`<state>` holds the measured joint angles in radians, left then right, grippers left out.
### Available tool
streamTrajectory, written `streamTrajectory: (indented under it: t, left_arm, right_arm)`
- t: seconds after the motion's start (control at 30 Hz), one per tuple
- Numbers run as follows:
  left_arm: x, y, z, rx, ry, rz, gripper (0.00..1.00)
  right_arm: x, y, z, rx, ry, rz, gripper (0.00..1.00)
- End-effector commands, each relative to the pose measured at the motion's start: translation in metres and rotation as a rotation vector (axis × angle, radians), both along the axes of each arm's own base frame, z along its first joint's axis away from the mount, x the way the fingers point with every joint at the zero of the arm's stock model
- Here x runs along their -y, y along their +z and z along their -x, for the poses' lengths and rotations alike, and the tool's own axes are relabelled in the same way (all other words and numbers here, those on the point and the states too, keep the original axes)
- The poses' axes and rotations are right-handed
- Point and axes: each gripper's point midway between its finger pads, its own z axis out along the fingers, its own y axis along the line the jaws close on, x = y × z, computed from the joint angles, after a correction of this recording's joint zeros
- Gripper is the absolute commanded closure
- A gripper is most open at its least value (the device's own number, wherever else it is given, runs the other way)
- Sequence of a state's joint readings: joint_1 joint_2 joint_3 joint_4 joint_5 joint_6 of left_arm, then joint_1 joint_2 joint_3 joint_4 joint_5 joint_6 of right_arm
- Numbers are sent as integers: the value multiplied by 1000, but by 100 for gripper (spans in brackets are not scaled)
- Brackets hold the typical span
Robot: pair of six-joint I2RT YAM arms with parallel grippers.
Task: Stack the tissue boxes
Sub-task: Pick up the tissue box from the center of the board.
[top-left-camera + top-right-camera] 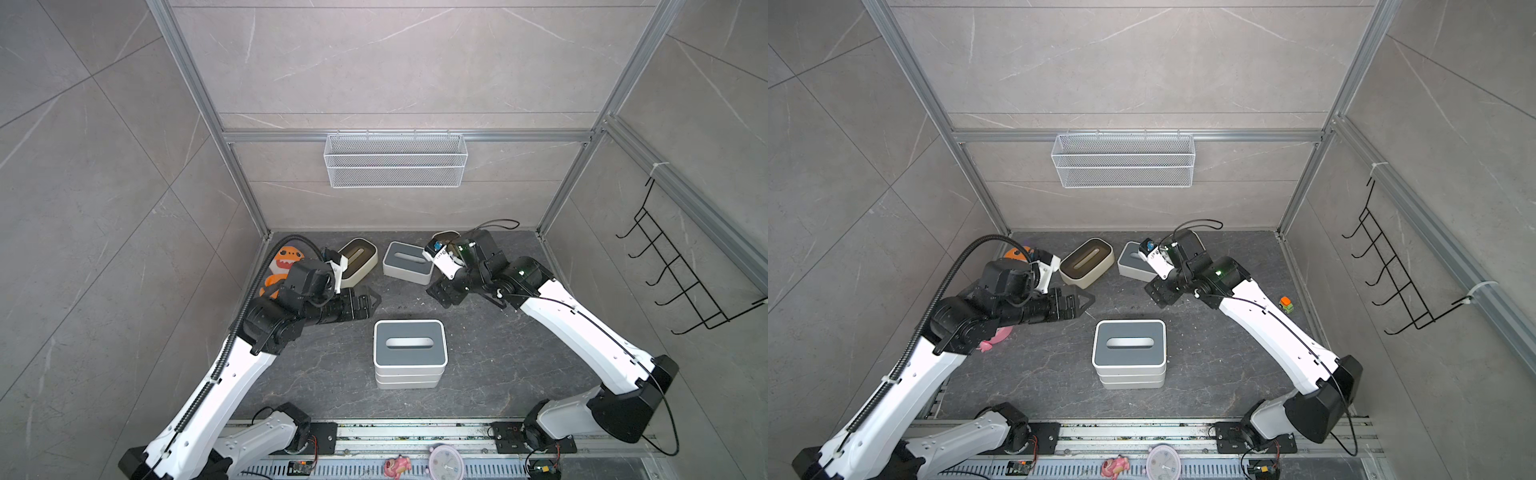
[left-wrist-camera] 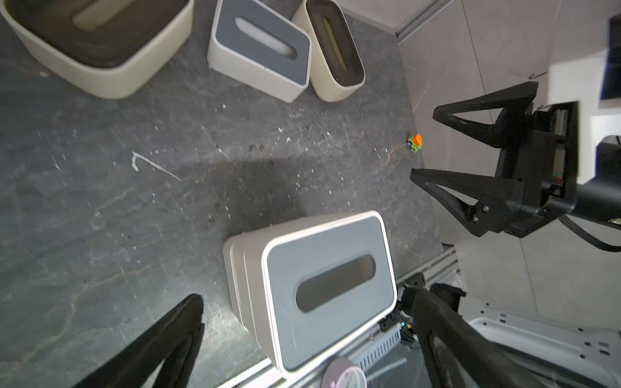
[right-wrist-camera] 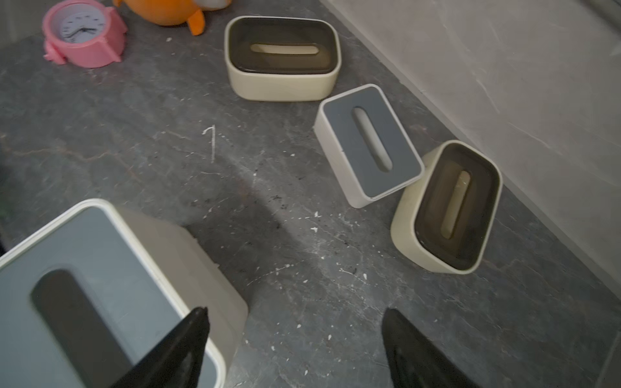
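Left pincer (image 1: 374,300) and right pincer (image 1: 439,294) are seen open, empty; the grey-lidded stack (image 1: 410,345) could be toppled if clipped.

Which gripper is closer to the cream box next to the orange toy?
Left. The left gripper hangs just in front of the cream box; the right gripper is farther off, past the loose grey-lidded box.

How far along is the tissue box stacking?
Done so far: a three-box stack stands front centre, with a grey lid on top. In hand: nothing. The left gripper and right gripper are both open and empty. Left: the loose grey-lid box, a cream box and a second cream box sit unstacked at the back.
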<state>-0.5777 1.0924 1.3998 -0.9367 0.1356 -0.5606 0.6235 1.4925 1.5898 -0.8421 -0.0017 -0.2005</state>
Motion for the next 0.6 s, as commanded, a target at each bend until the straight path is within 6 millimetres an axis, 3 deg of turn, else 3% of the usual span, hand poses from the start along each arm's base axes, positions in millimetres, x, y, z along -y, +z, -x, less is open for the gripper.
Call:
streamTrajectory:
  t: [0.0,0.17,0.33,0.43,0.57]
  left_arm:
    - [-13,13,-35,127,47,-138,0]
    - [-10,2,-79,124,45,-66,0]
    - [-8,-3,-118,177,-37,57,0]
    - [-2,-7,-126,269,-143,47,0]
    - [10,-14,-121,339,-306,57,0]
  right_arm:
    - [3,4,-47,40,-104,-49,16]
    - [-17,-22,-93,32,-5,-30,16]
    - [-39,-63,-134,22,109,48,17]
    - [-53,-83,-153,15,176,45,17]
    - [-66,-108,-168,-63,262,57,20]
